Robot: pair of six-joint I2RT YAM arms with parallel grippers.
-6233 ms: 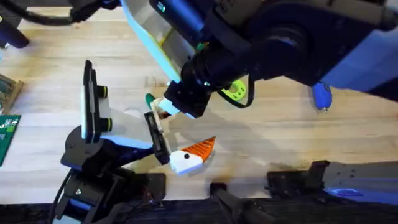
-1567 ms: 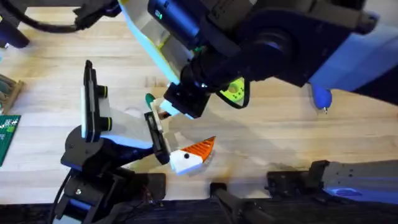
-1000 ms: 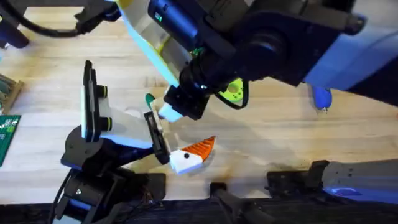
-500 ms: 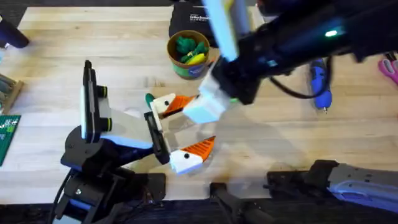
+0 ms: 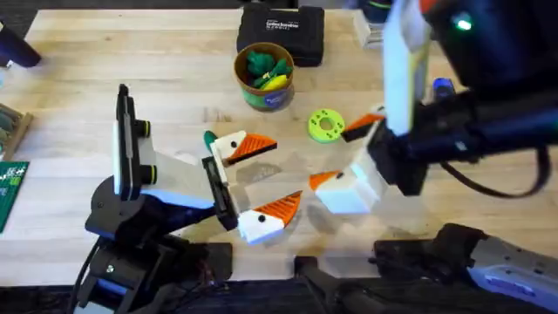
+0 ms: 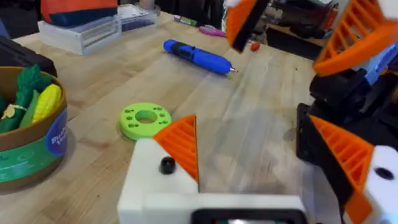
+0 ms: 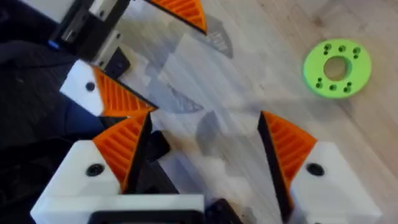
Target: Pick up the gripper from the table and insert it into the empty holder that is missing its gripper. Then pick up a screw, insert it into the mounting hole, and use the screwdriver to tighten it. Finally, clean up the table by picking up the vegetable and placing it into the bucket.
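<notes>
Where the overhead looks down, the gripper (image 5: 237,148) sits in the holder (image 5: 131,161), the bucket (image 5: 263,77) behind it; right gripper (image 5: 349,161) wide, empty. Left wrist: blue screwdriver (image 6: 198,56) beyond lime disc (image 6: 145,119); left gripper (image 6: 273,168) jaw state unclear. Right wrist: fingers (image 7: 289,146) spread over wooden table (image 7: 261,81).

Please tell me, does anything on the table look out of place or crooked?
Nothing is spilled or broken. The gripper on the holder looks fine too: it lines up with the finger below it, so it seems to be seated squarely.
</notes>
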